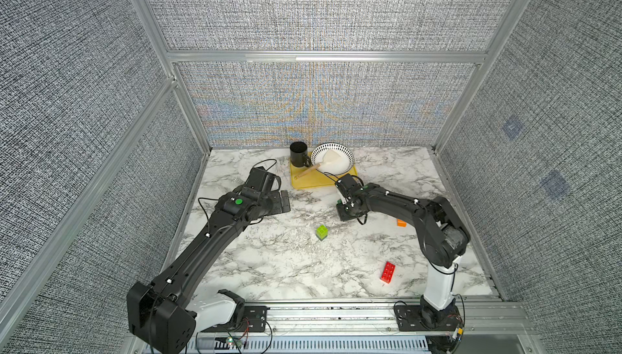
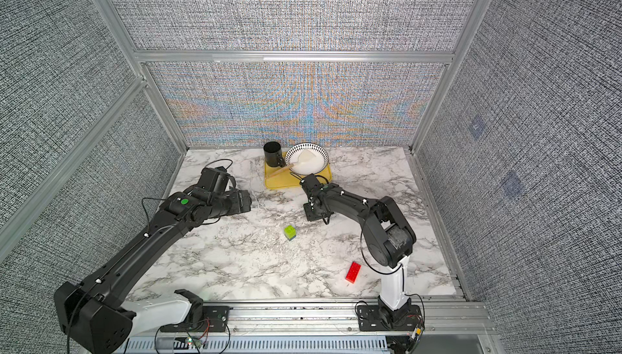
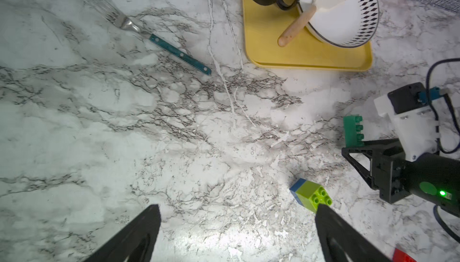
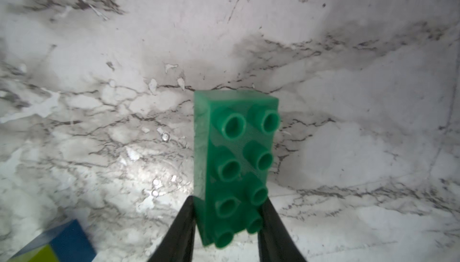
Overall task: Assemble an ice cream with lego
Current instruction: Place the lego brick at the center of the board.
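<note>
Well, studded oblong brick (image 4: 236, 163) (green) in right tool (image 4: 229, 199)

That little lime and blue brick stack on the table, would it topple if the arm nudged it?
Probably it slides rather than topples: the stack looks roughly as wide as tall and stands flat on the smooth marble table. It looks like hard plastic, so likely stiff and light.

Bright, even light; R-wrist view fairly sharp.
</note>
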Available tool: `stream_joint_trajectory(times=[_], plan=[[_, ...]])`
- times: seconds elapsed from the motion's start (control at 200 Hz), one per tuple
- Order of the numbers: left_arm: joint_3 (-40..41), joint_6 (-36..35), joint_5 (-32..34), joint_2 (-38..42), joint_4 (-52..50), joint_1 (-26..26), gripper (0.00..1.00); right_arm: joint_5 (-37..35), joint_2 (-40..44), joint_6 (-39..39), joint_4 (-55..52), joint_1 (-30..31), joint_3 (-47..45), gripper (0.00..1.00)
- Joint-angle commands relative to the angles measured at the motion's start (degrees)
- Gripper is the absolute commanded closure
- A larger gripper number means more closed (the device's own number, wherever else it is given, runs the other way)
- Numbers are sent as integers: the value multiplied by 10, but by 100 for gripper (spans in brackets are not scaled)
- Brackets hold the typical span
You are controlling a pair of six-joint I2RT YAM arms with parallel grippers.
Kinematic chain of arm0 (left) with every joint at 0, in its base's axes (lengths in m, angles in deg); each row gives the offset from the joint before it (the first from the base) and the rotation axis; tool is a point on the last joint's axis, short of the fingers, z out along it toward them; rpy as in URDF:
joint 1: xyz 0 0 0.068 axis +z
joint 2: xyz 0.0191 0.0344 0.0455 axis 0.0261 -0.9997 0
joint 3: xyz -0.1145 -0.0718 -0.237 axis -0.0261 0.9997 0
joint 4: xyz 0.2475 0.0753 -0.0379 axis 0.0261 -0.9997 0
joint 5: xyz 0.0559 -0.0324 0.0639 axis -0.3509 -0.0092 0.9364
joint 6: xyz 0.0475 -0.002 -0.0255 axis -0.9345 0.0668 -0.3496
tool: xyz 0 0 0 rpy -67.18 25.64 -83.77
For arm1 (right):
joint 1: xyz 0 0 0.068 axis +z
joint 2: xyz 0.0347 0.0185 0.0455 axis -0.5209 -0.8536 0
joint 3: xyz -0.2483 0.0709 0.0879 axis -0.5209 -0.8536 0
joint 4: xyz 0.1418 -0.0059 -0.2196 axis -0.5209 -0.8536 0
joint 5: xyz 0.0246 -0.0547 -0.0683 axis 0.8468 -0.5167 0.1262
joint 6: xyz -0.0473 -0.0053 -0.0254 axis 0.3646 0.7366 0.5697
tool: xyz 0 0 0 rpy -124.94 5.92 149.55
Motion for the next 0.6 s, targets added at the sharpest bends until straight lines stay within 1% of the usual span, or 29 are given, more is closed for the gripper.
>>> stream_joint_trajectory(times=[0.0,0.09,0.2,0.235,0.275,0.37,0.42,0.53,0.596], plan=[[11,-2,12,5,-5,8,0,-44,-31,5,-36,10,32,100],[24,-1,-18,13,13,15,0,-44,-59,7,-48,15,68,100],[32,2,-29,21,21,24,0,-38,-86,12,-59,22,106,94],[33,2,-32,22,22,26,0,-33,-90,12,-58,23,112,90],[36,0,-43,23,27,30,0,-25,-94,12,-55,23,115,82],[42,-1,-64,24,40,33,0,-6,-97,11,-45,23,119,71],[43,-1,-72,22,43,34,0,3,-99,9,-39,23,121,64],[37,-3,-92,8,42,35,0,49,-93,8,-19,21,119,57],[31,-5,-105,-4,38,35,0,64,-89,6,-12,20,119,50]])
